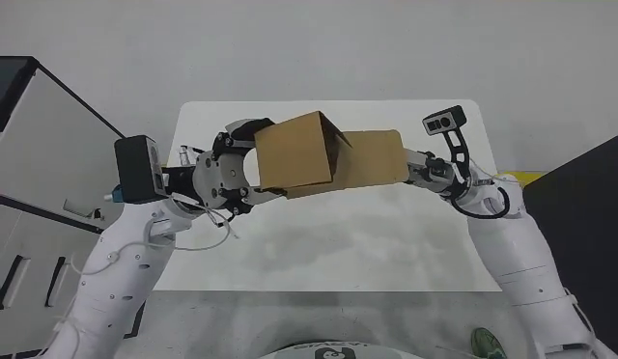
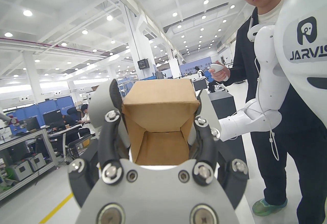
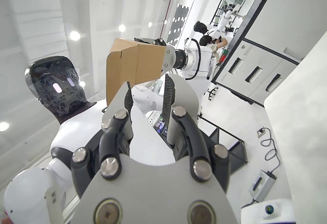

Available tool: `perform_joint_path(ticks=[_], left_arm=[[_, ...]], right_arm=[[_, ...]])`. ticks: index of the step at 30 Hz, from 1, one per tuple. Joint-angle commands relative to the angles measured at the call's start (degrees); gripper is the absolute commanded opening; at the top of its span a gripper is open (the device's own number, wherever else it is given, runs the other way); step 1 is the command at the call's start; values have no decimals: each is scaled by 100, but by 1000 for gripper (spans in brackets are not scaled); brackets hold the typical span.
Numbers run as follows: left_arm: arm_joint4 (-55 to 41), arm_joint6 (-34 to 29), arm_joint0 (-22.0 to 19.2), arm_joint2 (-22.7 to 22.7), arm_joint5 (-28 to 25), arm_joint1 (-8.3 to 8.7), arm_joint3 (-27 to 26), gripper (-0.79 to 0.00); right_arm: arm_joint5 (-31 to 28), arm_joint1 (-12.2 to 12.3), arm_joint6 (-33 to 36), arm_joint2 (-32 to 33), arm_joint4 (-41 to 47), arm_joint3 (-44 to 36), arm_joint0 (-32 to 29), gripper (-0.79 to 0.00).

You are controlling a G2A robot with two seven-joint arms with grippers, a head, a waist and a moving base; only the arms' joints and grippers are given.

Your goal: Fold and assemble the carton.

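Observation:
A brown carton (image 1: 309, 151) hangs in the air over the white table (image 1: 319, 253), with one end folded into a box shape and a flat flap (image 1: 372, 156) trailing towards the right arm. My left gripper (image 1: 253, 166) is shut on the carton's left end. In the left wrist view its two fingers (image 2: 112, 105) press the side walls of the carton (image 2: 159, 97), whose inner flaps are folded in. My right gripper (image 1: 406, 166) sits at the flap's far edge. In the right wrist view this gripper (image 3: 148, 94) stands open and empty, the carton (image 3: 135, 66) just beyond its fingertips.
A grey cabinet (image 1: 39, 156) stands off the table's left side. A dark unit (image 1: 579, 185) stands off the right side. The tabletop under and in front of the carton is bare.

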Motion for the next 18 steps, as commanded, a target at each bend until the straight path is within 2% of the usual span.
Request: perform_joint_path(ticks=[1, 18], left_arm=[[22, -11, -4, 8, -11, -7, 4, -785], [193, -89, 13, 6, -92, -51, 21, -785]], right_arm=[[-29, -13, 41, -23, 39, -34, 45, -548], [2, -47, 138, 30, 20, -423, 127, -563]])
